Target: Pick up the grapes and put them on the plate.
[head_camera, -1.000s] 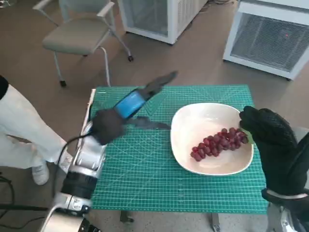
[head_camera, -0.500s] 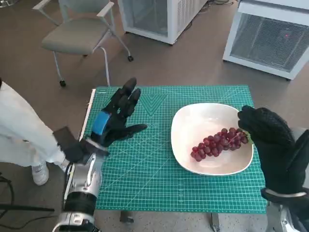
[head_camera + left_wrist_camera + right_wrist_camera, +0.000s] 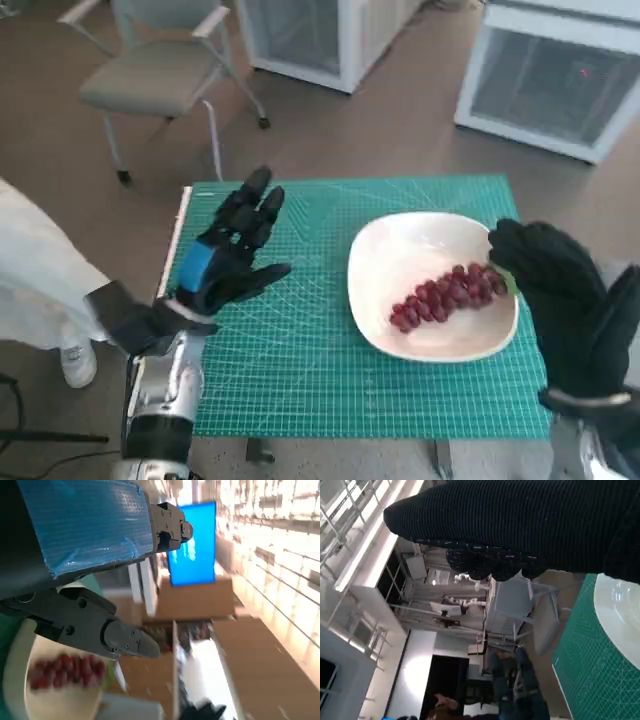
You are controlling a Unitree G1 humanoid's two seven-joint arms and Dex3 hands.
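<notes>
Beside the plate [image 3: 400,255], green cutting mat [image 3: 300,340].

Grapes [image 3: 65,670] on plate [image 3: 20,650] — blurred.

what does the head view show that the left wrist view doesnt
Only the head view shows the right hand at the plate's right edge by the grapes, the whole green mat, the left hand's spread fingers hovering over that mat away from the plate, and a chair and white cabinets on the floor behind. Only the left wrist view shows a bright blue screen and brown surfaces in a blurred room. Both show the red grapes lying on the white plate, and the left hand's blue-taped back.
</notes>
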